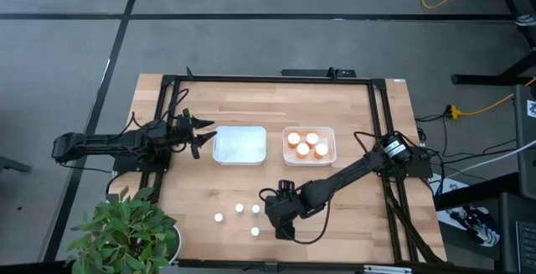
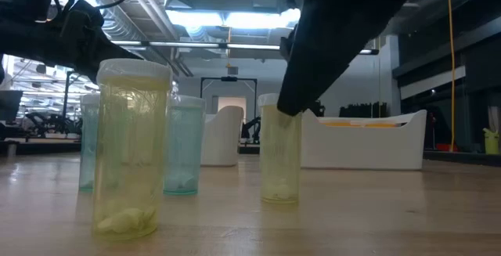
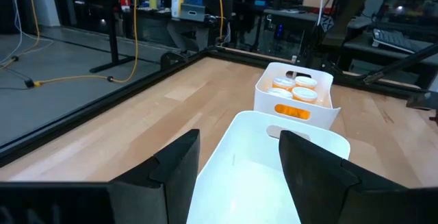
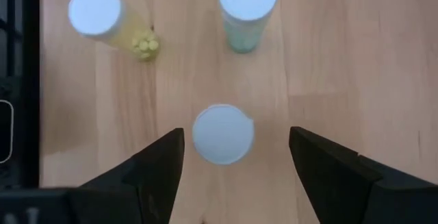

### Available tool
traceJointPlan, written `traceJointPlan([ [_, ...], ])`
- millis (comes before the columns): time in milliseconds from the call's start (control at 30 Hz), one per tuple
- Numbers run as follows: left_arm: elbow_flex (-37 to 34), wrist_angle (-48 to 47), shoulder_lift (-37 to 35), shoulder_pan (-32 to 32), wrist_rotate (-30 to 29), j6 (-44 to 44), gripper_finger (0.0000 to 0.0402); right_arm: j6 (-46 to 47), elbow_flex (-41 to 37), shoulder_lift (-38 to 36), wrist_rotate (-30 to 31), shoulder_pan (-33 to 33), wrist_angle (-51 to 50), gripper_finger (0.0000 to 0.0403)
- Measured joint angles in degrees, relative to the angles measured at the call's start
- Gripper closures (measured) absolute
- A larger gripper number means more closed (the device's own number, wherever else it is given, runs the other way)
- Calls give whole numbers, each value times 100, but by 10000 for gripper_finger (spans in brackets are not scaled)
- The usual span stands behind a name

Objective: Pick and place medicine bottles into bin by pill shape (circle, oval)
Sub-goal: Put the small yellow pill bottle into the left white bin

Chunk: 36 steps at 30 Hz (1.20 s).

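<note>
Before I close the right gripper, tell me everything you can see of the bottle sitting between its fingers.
The bottle is small and round with a flat white cap, which hides most of it from above. In the low view its body looks like clear, pale yellow-green plastic with pale pills at the bottom. It stands upright on the wooden table, apart from the other bottles. The right gripper is open, a finger on either side, with gaps showing, so no contact visible.
</note>
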Motion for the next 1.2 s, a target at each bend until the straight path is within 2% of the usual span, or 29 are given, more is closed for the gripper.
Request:
traceJointPlan([
  [167,0,-2,0,0,0,0,208,-43,0,0,12,-4,41,145],
  [600,0,-50,0,0,0,1,208,-55,0,0,8,-4,162,205],
  [900,1,-50,1,1,0,0,208,-18,12,-2,-25,-19,208,273],
  [1033,0,-48,0,0,0,0,208,-82,296,-7,175,-125,130,290],
  [1200,0,-48,0,0,0,0,208,-347,1145,-15,779,-348,-806,285],
])
